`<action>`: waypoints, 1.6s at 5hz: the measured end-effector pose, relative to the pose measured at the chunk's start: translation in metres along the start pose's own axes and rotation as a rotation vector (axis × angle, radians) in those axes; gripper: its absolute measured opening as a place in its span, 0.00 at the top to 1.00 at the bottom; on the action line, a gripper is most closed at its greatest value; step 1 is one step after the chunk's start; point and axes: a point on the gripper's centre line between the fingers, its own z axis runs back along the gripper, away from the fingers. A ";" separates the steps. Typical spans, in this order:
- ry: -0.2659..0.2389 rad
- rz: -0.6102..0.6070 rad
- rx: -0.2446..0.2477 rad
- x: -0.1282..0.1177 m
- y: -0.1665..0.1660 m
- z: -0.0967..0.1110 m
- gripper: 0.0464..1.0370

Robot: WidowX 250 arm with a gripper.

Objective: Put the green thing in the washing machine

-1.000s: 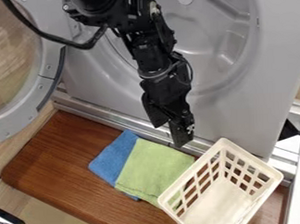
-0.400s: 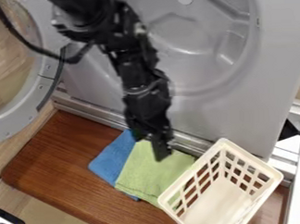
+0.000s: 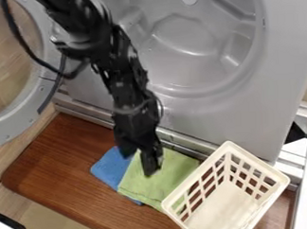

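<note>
Well, gripper: low over the two cloths, with fingers apart and nothing held (can't tell if touching cloth).
Green cloth: flat on the brown wooden board, partly on top of the blue cloth, outside the washing machine.
White basket: right beside the green cloth, showing a bit of green through the holes.
Round door: swung wide, over at the left.
Washing machine: big and grey, behind the board.

A laundry corner: grey washer (round door wide open), pale basket.
</note>
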 end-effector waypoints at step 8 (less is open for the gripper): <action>-0.178 0.039 0.062 -0.013 0.000 0.042 0.99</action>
